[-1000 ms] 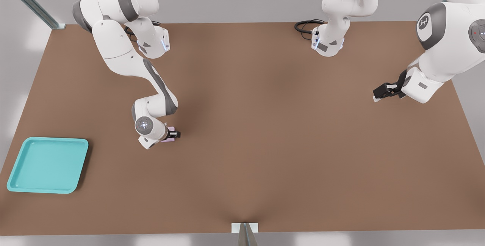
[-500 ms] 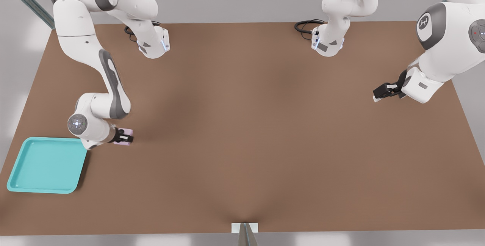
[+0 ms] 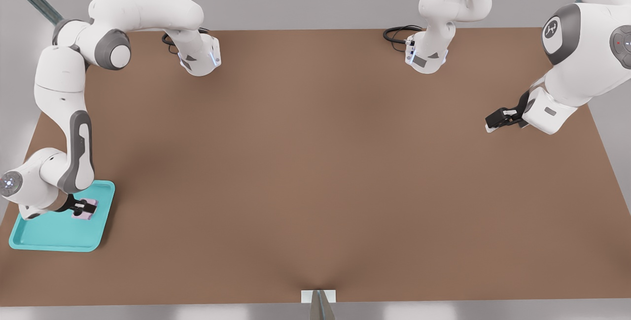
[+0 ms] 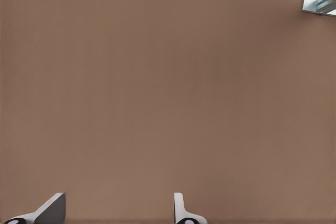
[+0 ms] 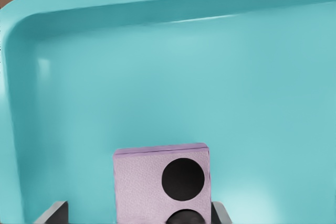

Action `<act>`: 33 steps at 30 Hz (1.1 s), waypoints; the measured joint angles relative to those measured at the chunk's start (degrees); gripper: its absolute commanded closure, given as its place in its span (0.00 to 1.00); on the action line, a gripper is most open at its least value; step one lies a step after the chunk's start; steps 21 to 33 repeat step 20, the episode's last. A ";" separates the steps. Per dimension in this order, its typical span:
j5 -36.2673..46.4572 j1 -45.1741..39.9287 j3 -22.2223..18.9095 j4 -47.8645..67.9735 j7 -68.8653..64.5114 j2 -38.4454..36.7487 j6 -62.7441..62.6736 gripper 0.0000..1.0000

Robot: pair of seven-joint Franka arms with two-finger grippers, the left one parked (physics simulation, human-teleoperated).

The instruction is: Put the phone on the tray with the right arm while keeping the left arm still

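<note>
Claw [image 3: 87,207] open around phone [image 5: 161,182] over tray [image 3: 54,238]

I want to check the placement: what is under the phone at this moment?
Under the phone is the turquoise tray, its floor filling the right wrist view. The hand is above the tray with the phone. Whether the phone touches the floor is hidden.

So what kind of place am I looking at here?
Probably a simulated robot test bench, not a real room. A bare brown table carries only a turquoise tray and a small pink phone. The right arm's gripper, open around the phone, is over the tray.
</note>
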 measured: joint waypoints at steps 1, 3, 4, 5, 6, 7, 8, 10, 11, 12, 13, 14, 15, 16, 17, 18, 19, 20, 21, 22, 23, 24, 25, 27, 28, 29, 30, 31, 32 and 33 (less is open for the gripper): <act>-0.05 0.03 0.14 -0.08 -1.21 -0.81 0.05 0.00; -0.12 0.92 2.10 -3.45 -3.15 -9.19 -1.90 0.00; -0.14 3.56 2.72 -6.71 -3.65 -15.61 -3.07 0.00; -0.16 7.17 2.86 -10.73 -3.82 -22.47 -4.14 0.00; -0.21 12.18 1.97 -13.72 -3.56 -28.56 -5.68 0.00; -0.24 18.05 0.21 -16.79 -3.03 -34.30 -7.38 0.00; -0.25 25.13 -3.00 -20.33 -2.39 -40.63 -9.42 0.00; -0.26 34.06 -5.24 -22.78 -1.26 -48.76 -14.71 0.00; 0.00 35.75 -4.09 -22.39 -0.56 -50.16 -17.20 0.00; 0.49 37.37 -3.20 -20.12 0.23 -48.75 -19.72 0.00; 0.91 38.82 -2.90 -15.51 0.98 -45.49 -22.34 0.00; 1.27 38.69 -2.99 -11.86 1.68 -42.81 -24.61 0.00; 1.53 36.69 -3.27 -10.09 2.35 -41.41 -26.48 0.00; 1.72 34.18 -3.57 -9.20 2.98 -40.65 -28.05 0.00; 1.86 32.38 -3.82 -8.74 3.57 -40.20 -29.36 0.00; 1.98 31.57 -4.04 -8.55 4.14 -39.96 -30.45 0.00; 2.08 31.46 -4.22 -8.45 4.67 -39.84 -31.37 0.00; 2.15 31.62 -4.35 -8.40 5.17 -39.77 -32.15 0.00; 2.15 31.62 -4.35 -8.40 5.17 -39.77 -32.15 0.00; 2.15 31.62 -4.35 -8.40 5.17 -39.77 -32.15 0.00; 2.15 31.62 -4.35 -8.40 5.17 -39.77 -32.15 0.00; 2.15 31.62 -4.35 -8.40 5.17 -39.77 -32.15 0.00; 2.15 31.62 -4.35 -8.40 5.17 -39.77 -32.15 0.00; 2.15 31.62 -4.35 -8.40 5.17 -39.77 -32.15 0.00; 2.15 31.62 -4.35 -8.40 5.17 -39.77 -32.15 0.00; 2.15 31.62 -4.35 -8.40 5.17 -39.77 -32.15 0.00; 2.15 31.62 -4.35 -8.40 5.17 -39.77 -32.15 0.00; 2.15 31.62 -4.35 -8.40 5.17 -39.77 -32.15 0.00; 2.15 31.62 -4.35 -8.40 5.17 -39.77 -32.15 0.00; 2.15 31.62 -4.35 -8.40 5.17 -39.77 -32.15 0.00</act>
